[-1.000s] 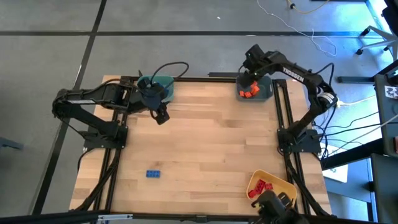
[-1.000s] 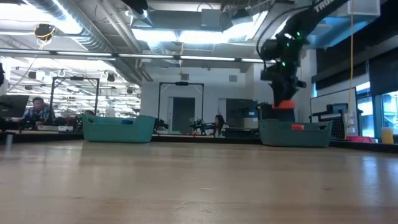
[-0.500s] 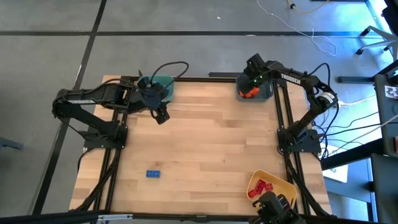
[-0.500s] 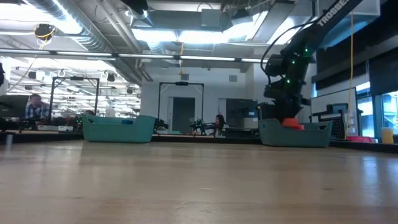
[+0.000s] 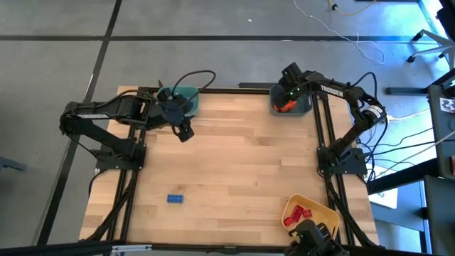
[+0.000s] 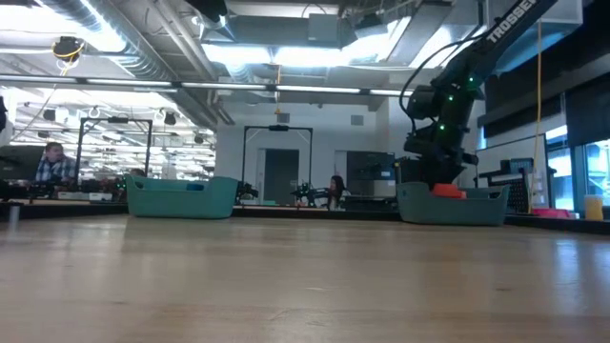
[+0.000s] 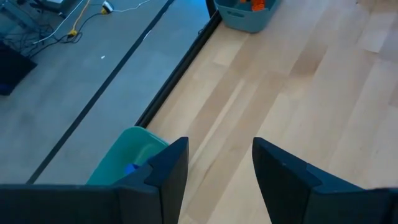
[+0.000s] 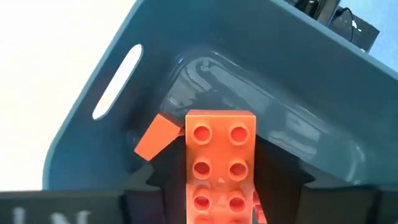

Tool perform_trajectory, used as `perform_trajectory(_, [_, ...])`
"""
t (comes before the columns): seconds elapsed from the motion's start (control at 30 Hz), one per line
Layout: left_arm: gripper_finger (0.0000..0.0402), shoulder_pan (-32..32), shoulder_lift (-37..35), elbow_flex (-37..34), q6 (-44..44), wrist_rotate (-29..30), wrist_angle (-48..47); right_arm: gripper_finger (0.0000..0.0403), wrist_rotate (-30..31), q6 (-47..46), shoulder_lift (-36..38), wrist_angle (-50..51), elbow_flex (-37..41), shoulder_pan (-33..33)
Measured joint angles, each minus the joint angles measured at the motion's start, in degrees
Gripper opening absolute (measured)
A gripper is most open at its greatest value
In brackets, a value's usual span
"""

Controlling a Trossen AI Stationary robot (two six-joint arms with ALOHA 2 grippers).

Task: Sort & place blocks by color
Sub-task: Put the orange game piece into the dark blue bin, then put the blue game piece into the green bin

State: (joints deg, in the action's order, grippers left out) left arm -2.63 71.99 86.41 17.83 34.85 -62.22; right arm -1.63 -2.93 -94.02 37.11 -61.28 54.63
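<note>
High view: the right pincer [image 5: 286,102] has dropped from above into the grey-blue bin [image 5: 304,108] at one o'clock on the counter [image 5: 242,163]. The left pincer [image 5: 184,133] stays at eleven o'clock beside the teal bin [image 5: 189,95], released and empty. A blue block [image 5: 176,198] lies at seven o'clock; red blocks [image 5: 297,214] sit in the yellow bin [image 5: 316,210] at five.

Low view: the arm is now sunk behind the bin's rim.

Right wrist view: the fingers [image 8: 280,190] flank an oblong orange block [image 8: 219,163]; whether still clenched, I cannot tell.
</note>
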Motion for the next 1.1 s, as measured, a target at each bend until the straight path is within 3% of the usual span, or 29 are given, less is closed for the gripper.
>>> perform_trajectory(0.17, [0.0170,0.00,0.00,0.00,0.01,0.00,0.00,0.0202,0.00,-1.24,0.00,-0.67,0.00,0.00])
perform_trajectory(0.4, [0.0170,0.00,0.00,0.00,0.01,0.00,-0.02,0.0192,-0.06,-1.68,0.00,-1.03,0.00,0.00])
perform_trajectory(0.53, [0.0170,0.00,0.00,0.00,0.00,-1.13,-0.02,0.0167,-4.83,-4.32,0.00,-0.68,-0.42,0.00])
perform_trajectory(0.67, [0.0170,-0.04,0.00,0.00,0.03,-7.49,-0.06,0.0121,-10.72,-4.50,0.00,0.73,-2.97,-0.15])
perform_trajectory(0.8, [0.0170,-0.09,0.00,0.00,-0.25,-15.91,-0.54,0.0061,-10.98,-4.25,0.00,4.67,-7.18,-0.13])
perform_trajectory(0.9, [0.0170,-0.82,0.02,0.02,1.20,-18.12,-3.73,0.0018,-10.98,-2.60,0.00,8.21,-11.16,-0.29])
perform_trajectory(1.1, [0.0170,-3.71,1.15,0.00,13.03,-19.19,-18.69,0.0011,-10.91,0.45,0.02,15.38,-21.23,-2.67])
